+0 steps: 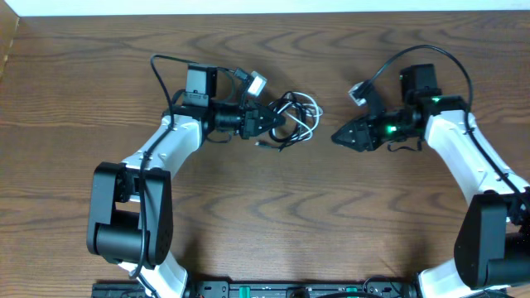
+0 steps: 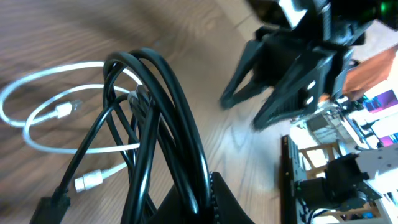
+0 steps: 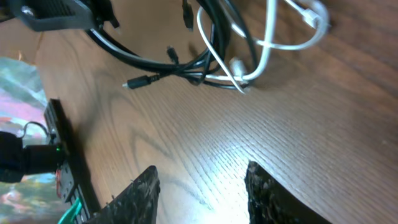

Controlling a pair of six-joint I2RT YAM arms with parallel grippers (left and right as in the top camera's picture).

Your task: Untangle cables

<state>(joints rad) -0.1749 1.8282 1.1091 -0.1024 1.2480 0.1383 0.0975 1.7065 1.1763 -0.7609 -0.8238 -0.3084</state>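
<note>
A small tangle of cables (image 1: 294, 118) hangs in the air over mid-table: black loops and a white cord with small plugs. My left gripper (image 1: 267, 122) is at its left side, shut on the black cable loops (image 2: 163, 124). The white cord (image 2: 37, 118) with white plugs hangs in the air beyond. My right gripper (image 1: 341, 137) is open and empty, a short way right of the tangle, pointing at it. In the right wrist view its fingers (image 3: 202, 190) frame bare wood, with the cables (image 3: 214, 56) ahead.
The wooden table (image 1: 273, 215) carries nothing. Thicker black wires run along both arms, and a small connector (image 1: 358, 93) hangs by the right arm. The table's front edge has a rail with electronics (image 1: 248, 290).
</note>
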